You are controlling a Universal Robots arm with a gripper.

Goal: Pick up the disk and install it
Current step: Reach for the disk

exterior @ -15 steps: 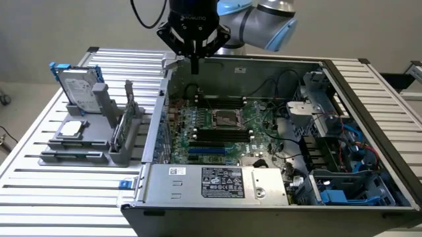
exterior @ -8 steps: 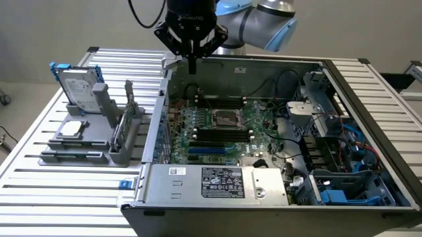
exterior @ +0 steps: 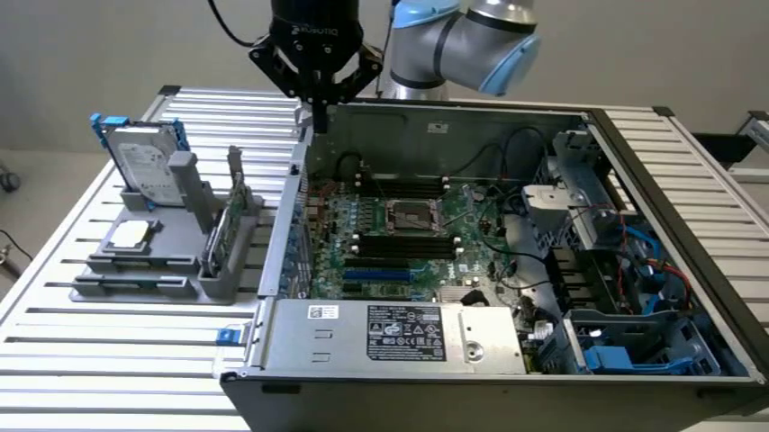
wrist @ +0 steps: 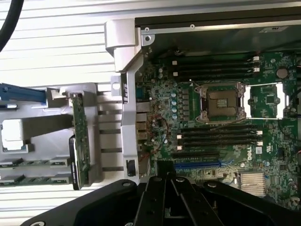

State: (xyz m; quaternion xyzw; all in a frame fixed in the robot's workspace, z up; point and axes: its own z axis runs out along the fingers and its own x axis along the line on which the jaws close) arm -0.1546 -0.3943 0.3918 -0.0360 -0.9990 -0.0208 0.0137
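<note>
The disk (exterior: 144, 162), a silver-grey drive with a white label in a blue carrier, stands upright at the back of a grey holder (exterior: 150, 279) on the exterior view's left. The wrist view shows its blue carrier edge (wrist: 21, 92) from above. My black gripper (exterior: 319, 110) hangs above the back left corner of the open computer case (exterior: 294, 180), to the right of the disk and apart from it. Its fingers (wrist: 164, 181) are shut with nothing between them.
The grey holder also carries a small square chip (exterior: 130, 234) and an upright green circuit card (exterior: 226, 225). Inside the case lie the motherboard (exterior: 409, 225), a power supply (exterior: 397, 333) and a bay with blue parts (exterior: 625, 353). Everything rests on a slatted metal table (exterior: 108, 360).
</note>
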